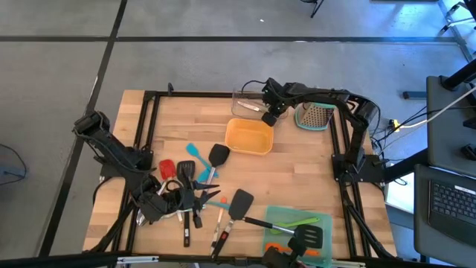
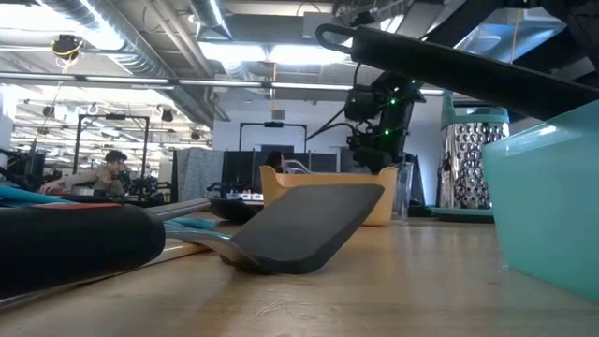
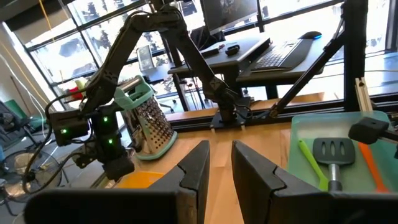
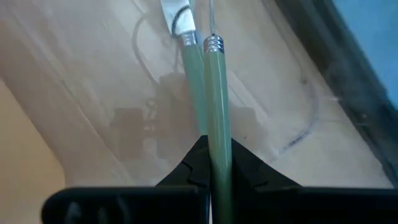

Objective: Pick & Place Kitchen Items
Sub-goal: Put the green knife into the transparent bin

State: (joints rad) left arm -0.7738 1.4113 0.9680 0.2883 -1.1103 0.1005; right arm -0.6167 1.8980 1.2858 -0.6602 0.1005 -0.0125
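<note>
right gripper [image 1: 269, 113], clamped on a pale green utensil handle [image 4: 217, 118], hovers over the clear tray [image 1: 245, 102], release seemingly next; left gripper [image 3: 216, 167] waits, narrowly parted, empty.

You had a wooden table [image 1: 297, 179] carrying an orange tray [image 1: 249, 137] just beside the right gripper [image 1: 269, 113], a teal tray [image 1: 277, 223] and scattered utensils [image 1: 195, 186] by the left gripper [image 1: 152, 206].
</note>
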